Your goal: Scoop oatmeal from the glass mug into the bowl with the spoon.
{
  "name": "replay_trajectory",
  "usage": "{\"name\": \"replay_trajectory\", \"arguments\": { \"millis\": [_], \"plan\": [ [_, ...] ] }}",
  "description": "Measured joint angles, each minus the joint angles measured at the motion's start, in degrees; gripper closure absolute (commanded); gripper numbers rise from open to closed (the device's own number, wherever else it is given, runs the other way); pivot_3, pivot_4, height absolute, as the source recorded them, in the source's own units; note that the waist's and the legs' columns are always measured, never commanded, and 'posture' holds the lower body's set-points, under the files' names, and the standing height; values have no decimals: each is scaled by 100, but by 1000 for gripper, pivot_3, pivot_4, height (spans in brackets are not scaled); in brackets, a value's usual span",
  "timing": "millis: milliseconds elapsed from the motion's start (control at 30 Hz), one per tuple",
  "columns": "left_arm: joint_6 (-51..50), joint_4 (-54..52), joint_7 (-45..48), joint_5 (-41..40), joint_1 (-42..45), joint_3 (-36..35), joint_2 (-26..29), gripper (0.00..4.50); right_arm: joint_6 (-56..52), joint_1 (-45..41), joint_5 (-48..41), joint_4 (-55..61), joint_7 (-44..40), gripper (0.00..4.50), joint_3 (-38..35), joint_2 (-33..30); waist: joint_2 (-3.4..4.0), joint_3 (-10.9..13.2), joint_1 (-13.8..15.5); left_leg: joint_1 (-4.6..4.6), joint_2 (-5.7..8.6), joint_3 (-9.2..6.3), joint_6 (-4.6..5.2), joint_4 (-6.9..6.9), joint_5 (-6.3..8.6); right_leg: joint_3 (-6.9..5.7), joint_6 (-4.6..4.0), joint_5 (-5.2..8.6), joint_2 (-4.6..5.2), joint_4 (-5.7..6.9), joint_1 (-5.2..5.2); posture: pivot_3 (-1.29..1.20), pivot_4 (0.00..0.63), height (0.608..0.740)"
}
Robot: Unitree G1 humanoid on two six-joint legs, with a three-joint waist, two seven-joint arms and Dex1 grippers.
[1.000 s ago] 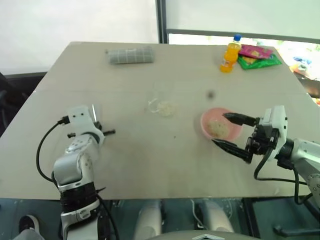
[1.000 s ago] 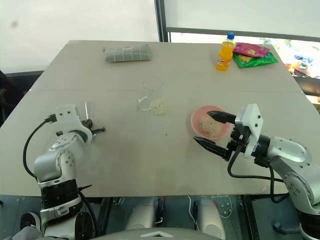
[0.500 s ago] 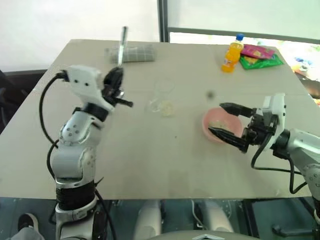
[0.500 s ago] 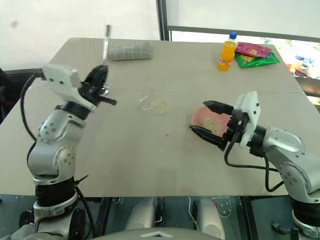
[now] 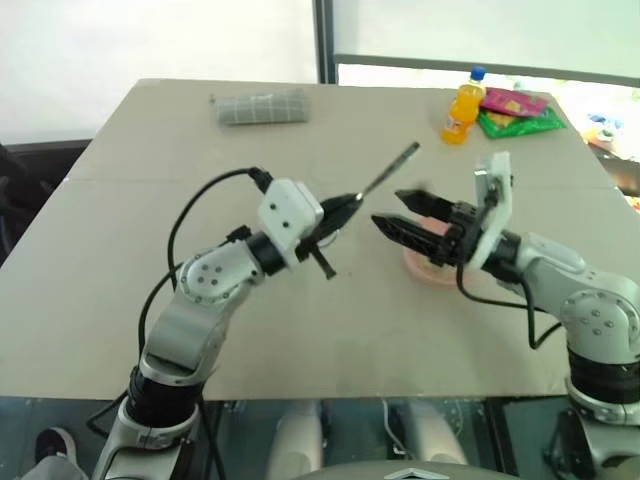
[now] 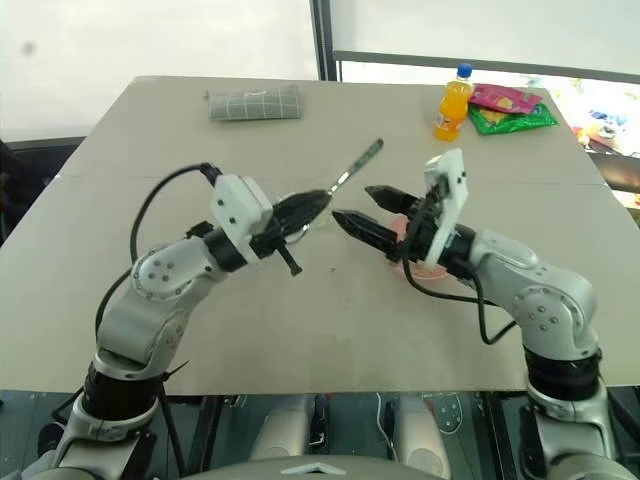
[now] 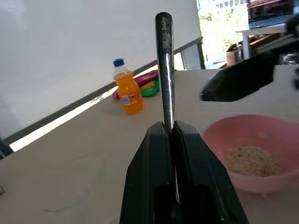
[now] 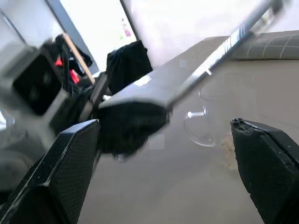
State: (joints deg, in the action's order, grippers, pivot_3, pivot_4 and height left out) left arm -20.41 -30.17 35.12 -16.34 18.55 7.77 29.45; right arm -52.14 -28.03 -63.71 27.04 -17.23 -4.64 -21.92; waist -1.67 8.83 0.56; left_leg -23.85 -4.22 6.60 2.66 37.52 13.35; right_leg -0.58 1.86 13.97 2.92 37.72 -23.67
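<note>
Clamped tight in the left gripper [image 5: 345, 203], the spoon [image 5: 385, 171] angled up over the table [image 5: 120, 200], handle end outward. Opposite it the right gripper [image 6: 358, 208] hung with jaws spread wide, holding nothing, above the pink bowl [image 7: 247, 140] of oatmeal [image 7: 250, 161]. Near them stood the glass mug [image 8: 205, 126].

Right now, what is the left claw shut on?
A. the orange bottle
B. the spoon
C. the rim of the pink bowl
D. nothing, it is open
B: the left claw is shut on the spoon, whose handle sticks out past the fingertips, above the table and apart from the bowl and the orange bottle.
</note>
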Motion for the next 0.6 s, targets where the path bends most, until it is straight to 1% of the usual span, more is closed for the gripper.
{"name": "replay_trajectory", "arguments": {
  "millis": [100,167,233,267,300,433,467,600],
  "plan": [
    [214,57,214,195,-80,198,109,4423,-27,-196,-384,-89,615,0,-89,363,1,0,7,-1,0,-3,0,-1,0,-3,0,0,-1,2,-2,0,150,740],
    [338,121,287,315,-128,238,162,4500,-27,-225,-595,-106,872,533,-110,437,1,0,14,-3,0,-2,0,-2,0,-3,0,0,1,1,-3,0,150,740],
    [412,165,312,337,-165,241,116,4500,-29,-217,-700,-107,960,1341,-137,376,2,0,15,-7,0,0,0,-1,0,-2,0,0,4,-2,-3,0,150,740],
    [438,166,315,335,-174,241,71,4500,-29,-206,-730,-106,975,1910,-166,305,1,0,16,-7,1,0,1,-1,0,-2,1,0,6,-3,-3,0,150,740],
    [451,166,316,336,-174,241,33,4500,-30,-185,-747,-106,973,2271,-206,226,1,0,16,-8,1,1,1,-1,0,-2,1,0,6,-4,-3,0,150,740],
    [462,219,308,381,-174,223,-38,4500,-34,67,-733,-105,889,4276,-253,-56,3,1,7,-7,0,-2,1,-2,0,-3,1,0,1,0,-6,0,150,740],
    [455,277,299,391,-174,236,-71,4500,-32,85,-795,-65,790,4402,-217,-61,7,3,-4,-7,-1,-1,1,-2,0,-1,1,0,-1,2,-8,0,150,740],
    [457,307,300,435,-175,238,-154,4500,-8,84,-743,-18,758,4402,-193,-95,8,3,-41,-7,-3,-2,1,-2,0,0,1,0,-4,5,-9,0,150,740]
  ]
}}
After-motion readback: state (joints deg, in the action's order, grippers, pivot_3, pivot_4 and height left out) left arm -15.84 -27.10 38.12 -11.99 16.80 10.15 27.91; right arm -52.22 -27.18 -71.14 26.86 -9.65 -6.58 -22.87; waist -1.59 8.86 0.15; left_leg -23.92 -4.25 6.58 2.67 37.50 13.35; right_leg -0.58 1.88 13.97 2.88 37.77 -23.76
